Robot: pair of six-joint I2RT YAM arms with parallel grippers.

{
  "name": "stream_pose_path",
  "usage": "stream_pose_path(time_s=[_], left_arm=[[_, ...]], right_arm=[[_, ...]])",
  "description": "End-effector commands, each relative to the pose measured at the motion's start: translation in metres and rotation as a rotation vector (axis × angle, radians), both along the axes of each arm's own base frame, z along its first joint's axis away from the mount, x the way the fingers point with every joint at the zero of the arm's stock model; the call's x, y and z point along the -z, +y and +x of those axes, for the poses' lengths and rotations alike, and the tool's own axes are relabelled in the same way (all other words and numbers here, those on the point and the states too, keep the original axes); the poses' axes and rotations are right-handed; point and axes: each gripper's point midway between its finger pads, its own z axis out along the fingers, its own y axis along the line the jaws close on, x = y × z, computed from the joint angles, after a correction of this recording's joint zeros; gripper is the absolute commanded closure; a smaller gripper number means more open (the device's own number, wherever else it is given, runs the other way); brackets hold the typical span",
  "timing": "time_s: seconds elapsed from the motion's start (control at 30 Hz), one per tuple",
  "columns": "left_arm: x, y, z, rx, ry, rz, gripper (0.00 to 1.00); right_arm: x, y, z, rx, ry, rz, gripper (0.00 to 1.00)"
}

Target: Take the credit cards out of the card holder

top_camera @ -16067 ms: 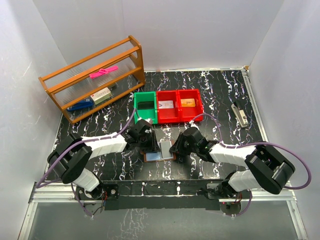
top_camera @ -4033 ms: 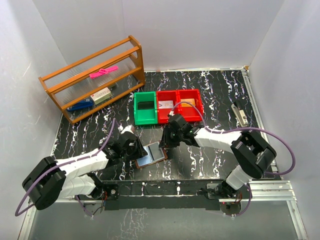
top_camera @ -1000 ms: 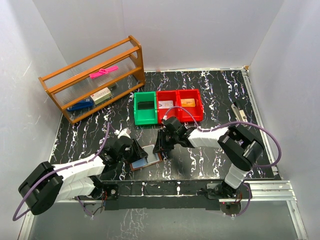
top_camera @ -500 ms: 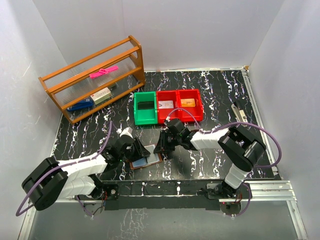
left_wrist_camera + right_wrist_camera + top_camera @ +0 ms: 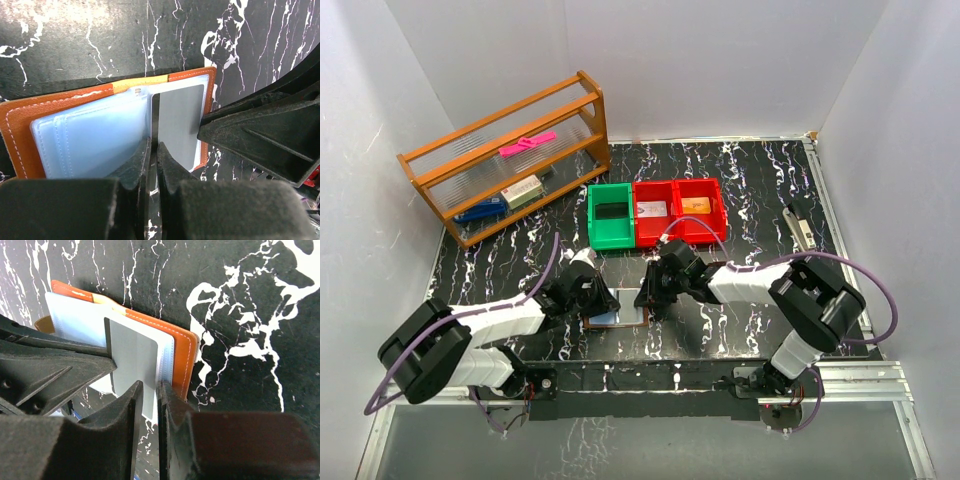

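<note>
Drawing the silver-grey card [image 5: 180, 125] out cleanly probably depends on one end effector pinning the card holder [image 5: 17, 127] flat to the desk [image 5: 75, 45]. The other should slide the card along its own plane, out through the pocket's mouth, so the leather does not ride up with it. The left end effector [image 5: 154, 150] has its fingers pressed together, tips at the card's left edge where the pale blue leaf [image 5: 90, 135] ends. Whether they nip that edge or only bear down there cannot be told. A slow, straight pull would suit, since so thin a card may bend or slip.

The right end effector [image 5: 150, 385] has its fingers almost together at the holder's right edge. The card's near corner runs into the slit between them, yet whether card or pocket lip is gripped cannot be told.

The holder lies open near the desk's front, between the two end effectors. It is orange-brown leather with pale stitching and a pale blue inside. The card is plain matte grey with rounded corners and sits over the holder's right half.
</note>
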Motion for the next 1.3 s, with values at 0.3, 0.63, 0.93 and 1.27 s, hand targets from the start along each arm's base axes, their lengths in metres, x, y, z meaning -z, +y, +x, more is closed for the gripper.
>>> stream_pose_path(time_s=[0.3,0.63,0.93,1.27], left_arm=[[-0.006,0.002,-0.014,0.079,-0.005,0.022,1.00],[-0.009,0.003,-0.014,0.078,-0.014,0.022,1.00],[-0.004,-0.002,-0.014,0.052,0.014,-0.010,0.87],[-0.003,0.005,-0.014,0.026,0.013,0.008,0.97]], right_arm=[[-0.028,0.006,0.003,0.013,-0.072,0.016,0.81],[-0.026,0.015,0.004,-0.002,-0.042,0.020,0.80],[-0.007,0.002,0.003,0.048,-0.016,-0.041,0.78],[-0.044,-0.001,0.014,0.030,-0.124,-0.043,0.75]])
